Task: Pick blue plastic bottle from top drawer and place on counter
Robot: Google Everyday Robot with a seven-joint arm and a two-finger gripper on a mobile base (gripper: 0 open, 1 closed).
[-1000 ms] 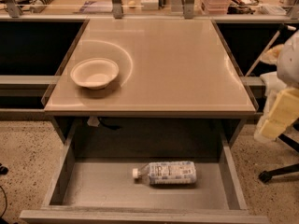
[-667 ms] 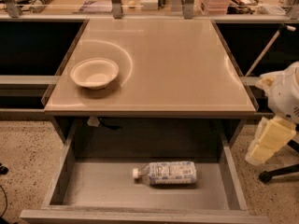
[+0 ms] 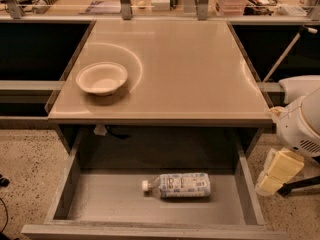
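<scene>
The blue plastic bottle [image 3: 176, 185] lies on its side in the middle of the open top drawer [image 3: 75, 169], with its white cap pointing left. The beige counter [image 3: 190, 69] sits above the drawer. My gripper [image 3: 275, 174] hangs below the white arm [image 3: 300, 124] at the right, outside the drawer's right wall and about level with it. It is well to the right of the bottle and holds nothing that I can see.
A white bowl [image 3: 101, 78] sits on the counter's left side. Dark side shelves flank the counter. Cluttered items stand along the back ledge [image 3: 160, 4]. A black stand leg [image 3: 300, 184] lies on the speckled floor at the right.
The arm and gripper have moved down and slightly left, from beside the counter's right edge to beside the drawer's right wall. The bottle and bowl have not moved.
</scene>
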